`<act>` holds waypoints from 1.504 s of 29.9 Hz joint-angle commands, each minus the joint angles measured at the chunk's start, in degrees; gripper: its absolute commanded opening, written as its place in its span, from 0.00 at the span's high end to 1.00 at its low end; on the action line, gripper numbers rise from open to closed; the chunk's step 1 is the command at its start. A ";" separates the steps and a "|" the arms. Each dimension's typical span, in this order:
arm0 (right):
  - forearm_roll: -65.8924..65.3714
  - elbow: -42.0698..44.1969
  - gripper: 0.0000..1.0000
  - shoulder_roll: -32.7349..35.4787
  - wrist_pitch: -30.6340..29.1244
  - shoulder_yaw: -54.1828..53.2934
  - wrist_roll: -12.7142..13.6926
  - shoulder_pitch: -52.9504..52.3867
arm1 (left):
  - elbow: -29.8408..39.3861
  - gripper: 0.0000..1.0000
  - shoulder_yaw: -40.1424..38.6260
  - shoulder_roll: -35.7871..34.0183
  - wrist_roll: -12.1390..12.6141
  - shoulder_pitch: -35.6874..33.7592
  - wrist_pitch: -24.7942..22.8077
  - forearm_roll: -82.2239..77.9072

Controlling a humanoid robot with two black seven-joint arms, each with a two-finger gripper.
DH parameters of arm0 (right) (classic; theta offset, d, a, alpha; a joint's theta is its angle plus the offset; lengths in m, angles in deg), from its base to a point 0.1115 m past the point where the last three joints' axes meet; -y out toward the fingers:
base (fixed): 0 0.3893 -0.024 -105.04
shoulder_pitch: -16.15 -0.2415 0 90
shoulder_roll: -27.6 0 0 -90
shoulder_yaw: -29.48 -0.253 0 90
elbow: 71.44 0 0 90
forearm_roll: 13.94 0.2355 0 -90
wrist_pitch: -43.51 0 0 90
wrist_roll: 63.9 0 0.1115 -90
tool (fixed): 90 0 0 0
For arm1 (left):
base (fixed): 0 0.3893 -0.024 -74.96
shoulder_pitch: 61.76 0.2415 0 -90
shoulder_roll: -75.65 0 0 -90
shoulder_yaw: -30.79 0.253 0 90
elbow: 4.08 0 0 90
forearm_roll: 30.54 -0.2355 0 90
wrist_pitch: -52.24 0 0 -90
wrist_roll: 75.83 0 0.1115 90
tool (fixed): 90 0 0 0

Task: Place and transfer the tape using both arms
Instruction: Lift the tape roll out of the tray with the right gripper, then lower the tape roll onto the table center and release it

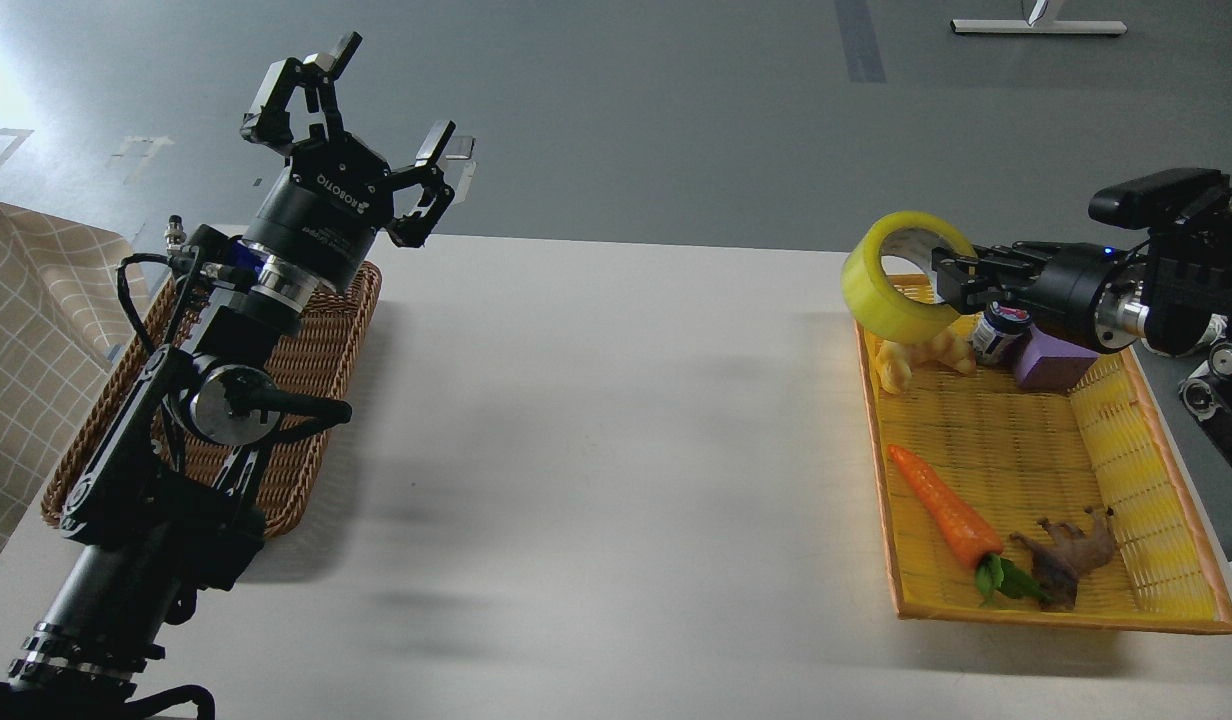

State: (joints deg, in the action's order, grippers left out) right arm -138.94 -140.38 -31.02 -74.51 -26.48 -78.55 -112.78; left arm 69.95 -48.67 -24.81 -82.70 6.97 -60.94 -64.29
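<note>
Left gripper point(388, 118) spread wide, empty; right gripper point(951, 272) clamps translucent yellow tape point(884, 290), grey-white core, above yellow basket point(1156, 470).

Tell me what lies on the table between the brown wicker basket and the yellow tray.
Nothing: in the head view, the white table between wicker basket and yellow tray is bare, only shadows.

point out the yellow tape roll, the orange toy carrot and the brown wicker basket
yellow translucent tape roll point(891, 300), head view, on its outer band at lower left
orange toy carrot point(944, 507), head view, mid body
brown wicker basket point(326, 350), head view, on its woven floor near the right rim
</note>
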 commanded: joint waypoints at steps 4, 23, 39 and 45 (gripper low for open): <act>0.00 0.30 0.80 -3.78 0.02 4.10 -0.03 -4.22 | 0.15 0.02 0.19 0.00 -0.16 0.00 -0.11 -0.09; 0.00 7.32 0.79 -19.68 0.02 18.33 0.67 -9.85 | 0.76 0.02 -0.95 0.08 -0.25 0.00 0.06 0.00; 0.00 17.96 0.79 -31.29 0.02 19.48 1.20 -9.67 | 0.76 0.02 -1.57 -0.27 -2.36 2.02 -0.11 0.00; 0.00 18.93 0.79 -31.38 0.02 20.01 1.20 -9.58 | 0.68 0.02 -2.10 -0.35 -2.36 2.02 -0.03 0.00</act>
State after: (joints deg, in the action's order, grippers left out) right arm -138.94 -122.23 -62.33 -74.49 -6.89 -77.34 -122.40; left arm 70.72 -50.55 -25.14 -85.05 8.98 -61.04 -64.29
